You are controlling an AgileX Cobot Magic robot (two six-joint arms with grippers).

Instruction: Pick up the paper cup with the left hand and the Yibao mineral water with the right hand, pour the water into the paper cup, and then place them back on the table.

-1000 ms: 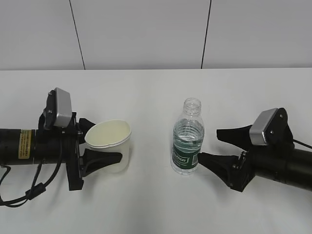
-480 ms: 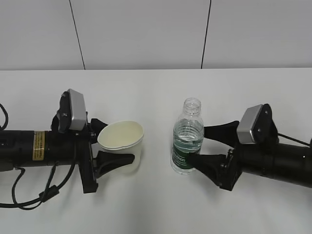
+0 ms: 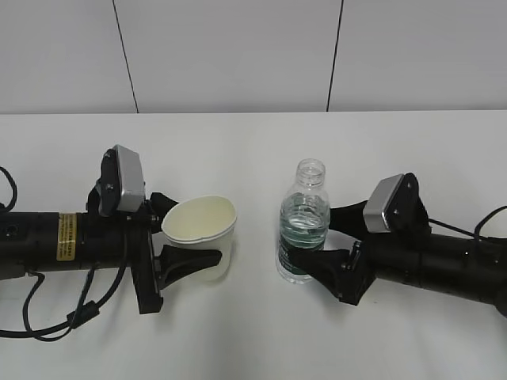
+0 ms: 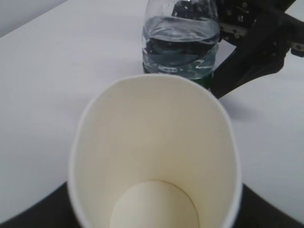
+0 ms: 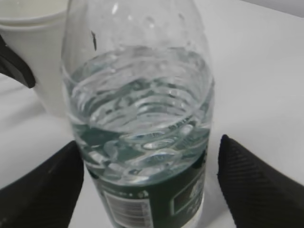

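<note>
Two arms lay across the white table, the left hand clenched around the squashed cup, which the wrist view alone showed empty, while the right hand stood open astride the capless, half-full, green-labelled bottle standing mid-table.

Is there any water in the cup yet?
No, empty: the left wrist view shows the cup with a dry cream bottom, and the water is in the bottle.

A pale grey panelled wall with dark vertical seams stands behind the white surface.
</note>
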